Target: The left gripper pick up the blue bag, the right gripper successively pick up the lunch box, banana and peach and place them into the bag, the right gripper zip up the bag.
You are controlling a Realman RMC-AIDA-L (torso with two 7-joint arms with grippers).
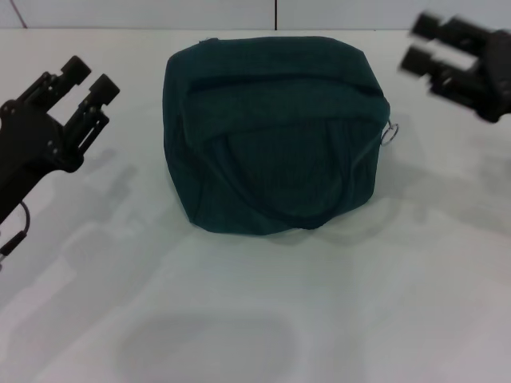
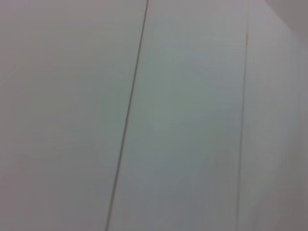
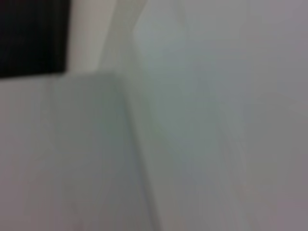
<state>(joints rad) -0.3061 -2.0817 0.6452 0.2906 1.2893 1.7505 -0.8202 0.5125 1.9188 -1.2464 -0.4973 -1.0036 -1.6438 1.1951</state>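
While the blue bag (image 1: 275,136) sat zipped on the surface (image 1: 255,319) between my arms, my left gripper (image 1: 89,86) hung part open and empty, my right gripper (image 1: 427,44) likewise, nearer its ring pull (image 1: 390,134).

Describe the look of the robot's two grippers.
The left gripper is a matte black claw with two blocky fingers and a thin black cable looped beneath its arm. The right gripper is black and two-fingered too.
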